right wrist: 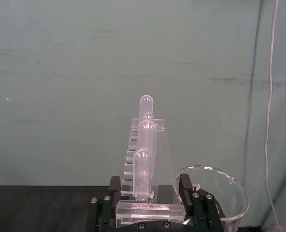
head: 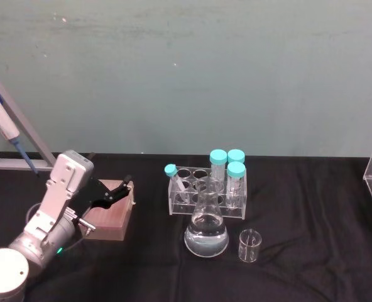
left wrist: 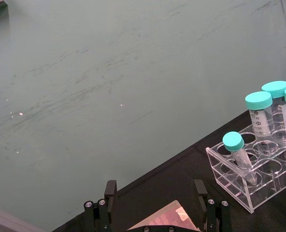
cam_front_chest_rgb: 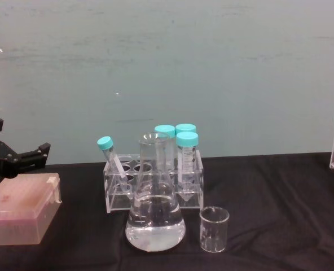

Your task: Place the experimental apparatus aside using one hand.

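Clear conical glass flask (head: pixel 206 229) w/ liquid stands mid black table (head: pixel 299 207), small glass beaker (head: pixel 249 245) just beside. Tall clear acrylic pipette stand (right wrist: pixel 145 159) sits at R gripper (right wrist: pixel 149 186); can't tell if gripped. All upright, long axes vertical, flask neck up. L black two-finger gripper (head: pixel 124 189), jaws apart, hovers over pinkish box (head: pixel 109 217), well apart from flask. Risk: top-heavy stand tips, or flask slops if knocked.

no legible text, tube markings (left wrist: pixel 257 126) unreadable

Upright liquid-filled flask (head: pixel 206 229) beside empty beaker (head: pixel 249 245)
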`<action>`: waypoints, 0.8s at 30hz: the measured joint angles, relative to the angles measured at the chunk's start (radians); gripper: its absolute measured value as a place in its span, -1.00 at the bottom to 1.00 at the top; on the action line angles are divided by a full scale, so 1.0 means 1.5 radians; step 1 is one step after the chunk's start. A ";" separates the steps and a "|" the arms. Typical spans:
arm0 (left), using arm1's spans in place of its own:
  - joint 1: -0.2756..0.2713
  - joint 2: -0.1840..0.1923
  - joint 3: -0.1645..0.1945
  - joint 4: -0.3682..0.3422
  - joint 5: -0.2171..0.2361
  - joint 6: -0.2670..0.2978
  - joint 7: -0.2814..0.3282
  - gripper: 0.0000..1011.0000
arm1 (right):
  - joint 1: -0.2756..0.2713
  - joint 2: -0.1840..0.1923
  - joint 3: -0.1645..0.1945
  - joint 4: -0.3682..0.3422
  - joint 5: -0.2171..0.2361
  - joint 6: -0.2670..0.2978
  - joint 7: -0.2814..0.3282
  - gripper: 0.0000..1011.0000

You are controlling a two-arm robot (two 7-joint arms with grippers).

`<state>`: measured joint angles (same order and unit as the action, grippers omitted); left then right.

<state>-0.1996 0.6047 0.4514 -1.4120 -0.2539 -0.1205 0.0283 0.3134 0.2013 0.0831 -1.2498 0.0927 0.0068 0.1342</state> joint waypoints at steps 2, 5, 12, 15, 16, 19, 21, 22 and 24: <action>0.000 0.000 0.000 0.000 0.000 0.000 0.000 0.98 | 0.000 0.000 0.000 0.000 0.000 0.000 0.000 0.58; 0.000 0.000 0.000 0.000 0.000 0.000 0.000 0.98 | 0.000 0.000 0.000 0.000 0.000 0.000 0.000 0.76; 0.000 0.000 0.000 0.000 0.000 0.000 0.000 0.98 | 0.000 0.000 0.000 0.000 0.000 -0.001 0.001 0.98; 0.000 0.000 0.000 0.000 0.000 0.000 0.000 0.98 | 0.000 0.000 0.000 0.000 0.000 -0.001 0.001 0.98; 0.000 0.000 0.000 0.000 0.000 0.000 0.000 0.98 | 0.000 0.000 0.000 0.000 0.000 -0.001 0.001 0.98; 0.000 0.000 0.000 0.000 0.000 0.000 0.000 0.98 | 0.000 0.000 0.000 0.000 0.000 -0.001 0.001 0.98; 0.000 0.000 0.000 0.000 0.000 0.000 0.000 0.98 | 0.000 0.000 0.000 0.000 0.000 -0.001 0.001 0.98; 0.000 0.000 0.000 0.000 0.000 0.000 0.000 0.98 | 0.000 0.000 0.000 0.000 0.000 -0.002 0.001 0.98; 0.000 0.000 0.000 0.000 0.000 0.000 0.000 0.98 | 0.000 0.000 0.000 -0.001 0.000 -0.002 0.001 0.98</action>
<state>-0.1996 0.6047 0.4514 -1.4120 -0.2538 -0.1205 0.0283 0.3141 0.2013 0.0832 -1.2509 0.0929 0.0044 0.1351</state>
